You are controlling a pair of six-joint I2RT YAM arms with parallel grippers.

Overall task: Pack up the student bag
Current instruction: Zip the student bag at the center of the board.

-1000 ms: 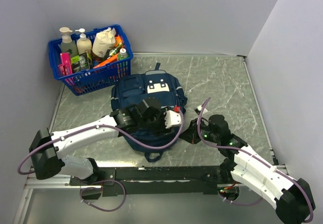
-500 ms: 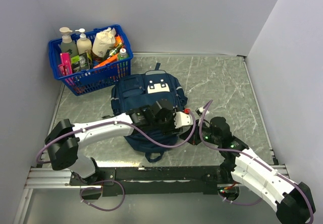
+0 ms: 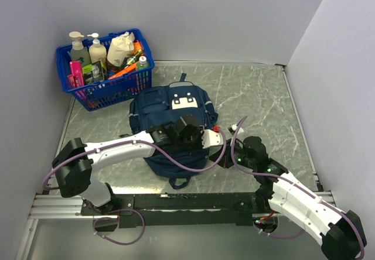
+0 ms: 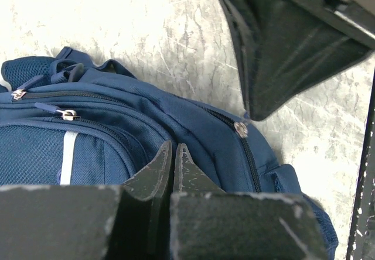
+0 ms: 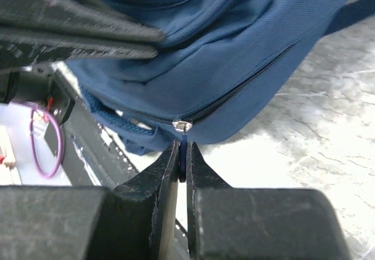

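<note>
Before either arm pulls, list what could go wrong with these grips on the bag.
1. The right jaws pinch only the thin zipper pull; it may slip free under tension.
2. The left jaws are shut against the student bag fabric, but a real pinch is unclear; unanchored, the bag could drag across the table instead of unzipping.

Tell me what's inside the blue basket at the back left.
In the blue basket: two pump bottles, a crumpled white pouch, an orange item, a pink pack and a small white-capped green bottle. Whatever lies lower down is covered by them.
</note>
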